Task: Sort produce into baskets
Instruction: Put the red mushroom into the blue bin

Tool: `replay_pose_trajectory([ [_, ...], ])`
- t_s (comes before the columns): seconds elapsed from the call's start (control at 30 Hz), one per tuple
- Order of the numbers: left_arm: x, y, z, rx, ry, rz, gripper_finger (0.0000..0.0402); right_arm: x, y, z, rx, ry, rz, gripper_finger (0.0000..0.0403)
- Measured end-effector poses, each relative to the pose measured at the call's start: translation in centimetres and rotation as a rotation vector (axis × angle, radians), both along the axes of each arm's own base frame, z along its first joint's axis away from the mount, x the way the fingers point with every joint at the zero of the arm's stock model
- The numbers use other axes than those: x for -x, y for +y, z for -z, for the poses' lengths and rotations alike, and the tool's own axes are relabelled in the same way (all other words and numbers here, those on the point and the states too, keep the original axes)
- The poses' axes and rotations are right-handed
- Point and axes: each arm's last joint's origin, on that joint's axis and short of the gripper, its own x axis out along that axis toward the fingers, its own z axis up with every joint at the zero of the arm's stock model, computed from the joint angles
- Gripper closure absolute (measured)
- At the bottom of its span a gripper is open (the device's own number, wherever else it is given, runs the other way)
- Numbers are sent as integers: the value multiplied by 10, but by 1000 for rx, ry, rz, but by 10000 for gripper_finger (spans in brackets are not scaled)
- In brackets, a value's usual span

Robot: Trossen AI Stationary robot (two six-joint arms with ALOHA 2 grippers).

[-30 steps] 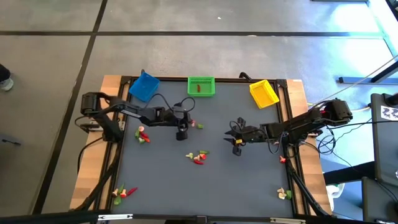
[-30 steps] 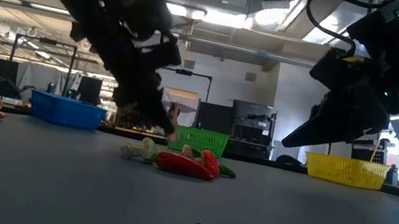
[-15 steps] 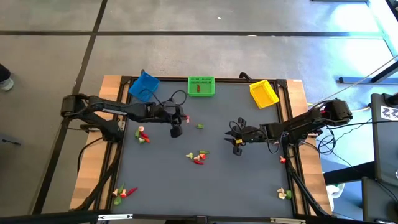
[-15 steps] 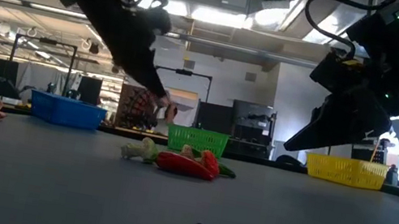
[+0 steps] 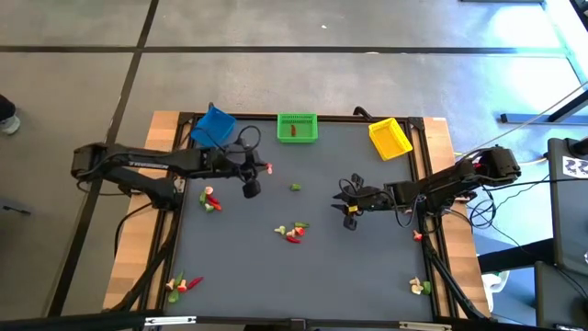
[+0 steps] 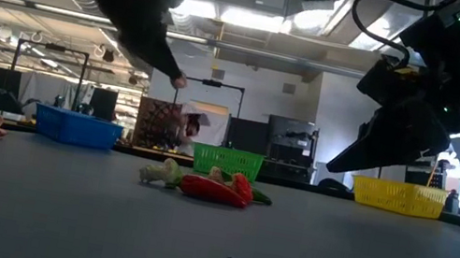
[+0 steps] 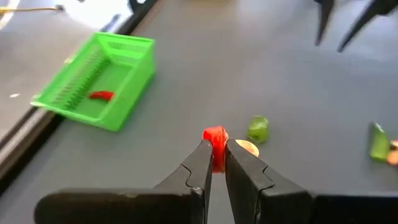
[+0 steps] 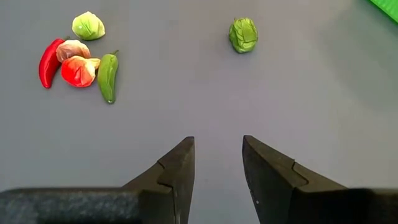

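We see the left gripper (image 7: 215, 163) raised above the counter (image 5: 367, 267), its fingers (image 7: 198, 168) clenched on a small red produce piece (image 7: 216, 144). In the high view it hangs between the blue basket (image 5: 213, 127) and the green basket (image 5: 297, 127), near the counter's back edge. The green basket already holds one red piece (image 7: 101, 95). A green piece (image 7: 257, 129) lies on the counter just beyond the held one. The right gripper (image 8: 217, 163) waits over the counter's right half with its fingers released and empty. Ahead of it lie a round green piece (image 8: 243, 34) and a cluster of red, green and whitish pieces (image 8: 78, 62). The yellow basket (image 5: 390, 138) sits at the back right corner.
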Motion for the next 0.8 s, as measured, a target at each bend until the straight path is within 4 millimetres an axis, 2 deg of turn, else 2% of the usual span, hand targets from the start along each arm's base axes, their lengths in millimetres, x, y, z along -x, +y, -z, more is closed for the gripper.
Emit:
replay_pose_trajectory([
  [0.33,13,10,-5,-104,40,-199,366,0,0,0,-35,-2,27,267],
  [0.8,35,62,-4,-88,60,-467,366,0,0,0,-35,-2,26,267],
])
